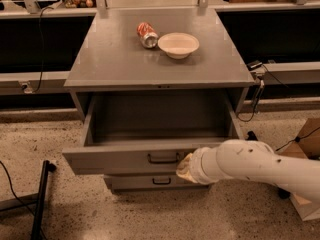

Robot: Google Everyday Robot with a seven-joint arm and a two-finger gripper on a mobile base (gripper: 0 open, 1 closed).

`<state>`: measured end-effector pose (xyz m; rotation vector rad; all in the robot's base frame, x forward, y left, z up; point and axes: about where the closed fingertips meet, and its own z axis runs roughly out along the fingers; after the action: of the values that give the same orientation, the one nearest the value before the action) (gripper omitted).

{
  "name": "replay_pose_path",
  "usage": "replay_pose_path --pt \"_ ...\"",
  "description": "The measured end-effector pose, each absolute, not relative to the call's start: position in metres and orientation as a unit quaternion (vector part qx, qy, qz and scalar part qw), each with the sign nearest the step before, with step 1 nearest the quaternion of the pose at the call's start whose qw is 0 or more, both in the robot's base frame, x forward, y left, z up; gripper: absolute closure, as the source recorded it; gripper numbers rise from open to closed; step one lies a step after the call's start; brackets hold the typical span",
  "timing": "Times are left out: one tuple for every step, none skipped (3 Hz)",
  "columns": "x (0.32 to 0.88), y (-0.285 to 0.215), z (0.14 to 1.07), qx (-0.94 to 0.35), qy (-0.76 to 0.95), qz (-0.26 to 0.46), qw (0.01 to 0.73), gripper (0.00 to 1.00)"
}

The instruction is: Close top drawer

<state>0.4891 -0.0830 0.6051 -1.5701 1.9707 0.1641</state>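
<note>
In the camera view we see the top drawer standing well out of the cabinet, its deep grey box open to us and bare inside. Its flat front panel faces the floor side of the picture, with the small dark handle at its centre.

The gripper sits at the front panel, just right of the handle and low on the panel's right half. Its yellowish tip looks to be touching or all but touching the panel; we cannot tell which, and we cannot tell how the gripper is set, since the white arm behind it covers most of it. It holds nothing that we can see. The arm comes in from the right edge, low, across the drawer's right corner.

Below the top drawer a shorter drawer sits shut, its own handle showing under the first one.

On the cabinet top a red can lies on its side, just beside a white bowl to its right. A cardboard box stands on the speckled floor at the far right.
</note>
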Motion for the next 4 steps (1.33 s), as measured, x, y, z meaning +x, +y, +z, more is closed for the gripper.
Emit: replay_pose_path --pt "0.524 -0.083 0.604 -0.603 0.73 0.049 0.318 1.0" --pt "0.565 -0.09 0.6 -0.613 0.72 0.035 0.322 1.0" --pt "0.599 -0.1 0.598 -0.624 0.71 0.022 0.325 1.0" --pt "0.642 -0.118 0.603 -0.625 0.704 0.003 0.336 1.0"
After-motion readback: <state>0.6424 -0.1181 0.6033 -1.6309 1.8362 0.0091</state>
